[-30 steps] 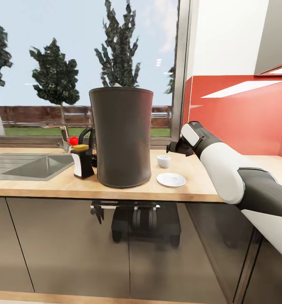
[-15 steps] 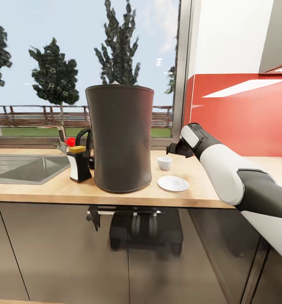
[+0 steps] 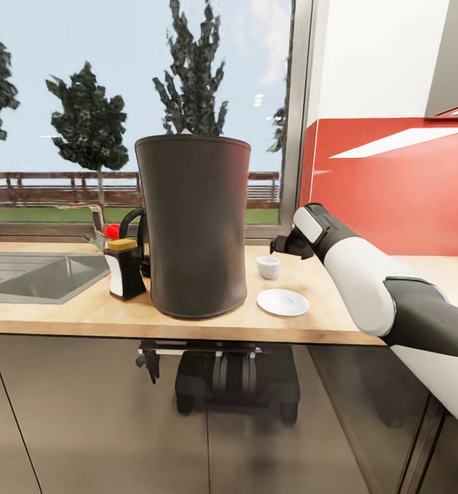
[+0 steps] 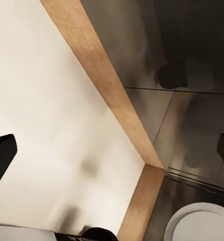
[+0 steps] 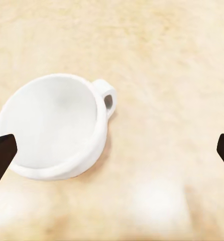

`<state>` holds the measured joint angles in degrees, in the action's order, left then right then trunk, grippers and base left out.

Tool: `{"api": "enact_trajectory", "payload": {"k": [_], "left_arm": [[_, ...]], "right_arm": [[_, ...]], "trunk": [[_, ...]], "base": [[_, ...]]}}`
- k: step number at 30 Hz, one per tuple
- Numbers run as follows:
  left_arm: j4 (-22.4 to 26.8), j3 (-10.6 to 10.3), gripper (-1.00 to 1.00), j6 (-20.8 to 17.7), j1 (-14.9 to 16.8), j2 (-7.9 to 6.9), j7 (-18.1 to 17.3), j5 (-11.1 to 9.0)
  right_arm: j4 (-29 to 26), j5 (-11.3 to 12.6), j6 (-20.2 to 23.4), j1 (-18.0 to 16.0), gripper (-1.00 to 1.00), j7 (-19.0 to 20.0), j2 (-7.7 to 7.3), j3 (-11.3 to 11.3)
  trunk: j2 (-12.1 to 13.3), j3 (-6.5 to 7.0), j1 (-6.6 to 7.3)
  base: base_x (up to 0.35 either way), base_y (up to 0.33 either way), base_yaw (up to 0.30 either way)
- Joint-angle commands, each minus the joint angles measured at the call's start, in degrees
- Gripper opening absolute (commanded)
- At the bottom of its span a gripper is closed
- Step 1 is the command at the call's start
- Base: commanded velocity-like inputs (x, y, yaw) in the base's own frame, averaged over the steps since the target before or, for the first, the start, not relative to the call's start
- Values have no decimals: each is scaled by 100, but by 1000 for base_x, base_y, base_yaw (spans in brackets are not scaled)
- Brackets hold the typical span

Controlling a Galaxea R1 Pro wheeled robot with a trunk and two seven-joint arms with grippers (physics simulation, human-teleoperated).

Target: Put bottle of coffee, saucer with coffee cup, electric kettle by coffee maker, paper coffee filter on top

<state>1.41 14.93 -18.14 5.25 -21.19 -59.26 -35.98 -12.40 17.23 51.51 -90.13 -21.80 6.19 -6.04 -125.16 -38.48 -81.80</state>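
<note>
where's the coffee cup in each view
Head view: the coffee cup stands on the kitchen countertop, right of the coffee maker, behind the saucer.
Left wrist view: not in it.
Right wrist view: cup seen from above.
Shared landmark: the light wood-grain countertop.

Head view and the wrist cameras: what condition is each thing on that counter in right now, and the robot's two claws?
coffee maker: upright on the kitchen countertop, pale paper piece peeking over its top.
bottle of coffee: upright, capped, beside the coffee maker.
electric kettle: mostly hidden behind the coffee maker.
coffee cup: upright, empty, on the bare counter, not on the saucer.
saucer: flat, empty.
right gripper: open above the cup.
left gripper: open, holding nothing.
</note>
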Motion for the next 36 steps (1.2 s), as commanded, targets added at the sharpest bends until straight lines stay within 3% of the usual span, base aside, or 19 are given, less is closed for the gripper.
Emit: {"api": "enact_trajectory", "payload": {"k": [1,36], "left_arm": [[0,45,100,-58,3,-1,-15,21],[0,45,100,-58,4,1,-15,21]], "right_arm": [[-8,26,11,-1,100,-52,5,-46],[190,26,27,10,100,-70,5,155]], "trunk": [[-3,-7,1],[-3,-7,1]], "base": [[12,0,0],[64,0,0]]}}
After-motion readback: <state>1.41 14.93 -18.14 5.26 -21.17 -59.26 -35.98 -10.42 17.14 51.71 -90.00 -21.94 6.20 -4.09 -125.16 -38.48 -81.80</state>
